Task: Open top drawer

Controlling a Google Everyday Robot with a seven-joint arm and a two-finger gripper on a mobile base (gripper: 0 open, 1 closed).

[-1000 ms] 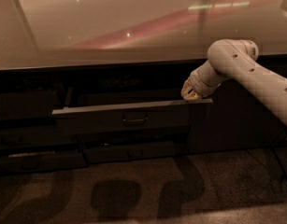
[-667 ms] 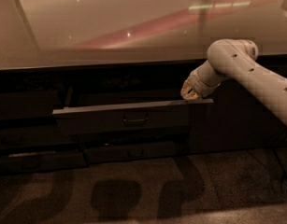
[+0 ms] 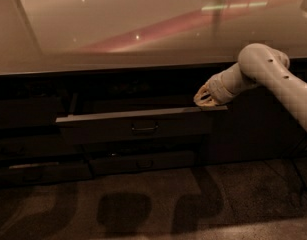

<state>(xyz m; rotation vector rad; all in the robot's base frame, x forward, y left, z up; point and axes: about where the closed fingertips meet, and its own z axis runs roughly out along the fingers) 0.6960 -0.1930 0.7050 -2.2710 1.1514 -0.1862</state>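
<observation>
The top drawer [image 3: 138,126] is a dark grey flat front with a small loop handle [image 3: 144,129] at its centre. It stands pulled out from the cabinet under the counter, its top edge catching the light. My gripper [image 3: 205,98] sits at the drawer's upper right corner, at the end of the white arm [image 3: 273,76] that comes in from the right. The gripper's end is in plain view at the drawer's top edge. The inside of the drawer is too dark to make out.
A glossy counter top [image 3: 143,29] runs across the upper frame. A shallower drawer front [image 3: 143,162] with a like handle sits below the open one. More dark fronts [image 3: 28,109] stand at the left. Speckled floor [image 3: 153,204] lies in front.
</observation>
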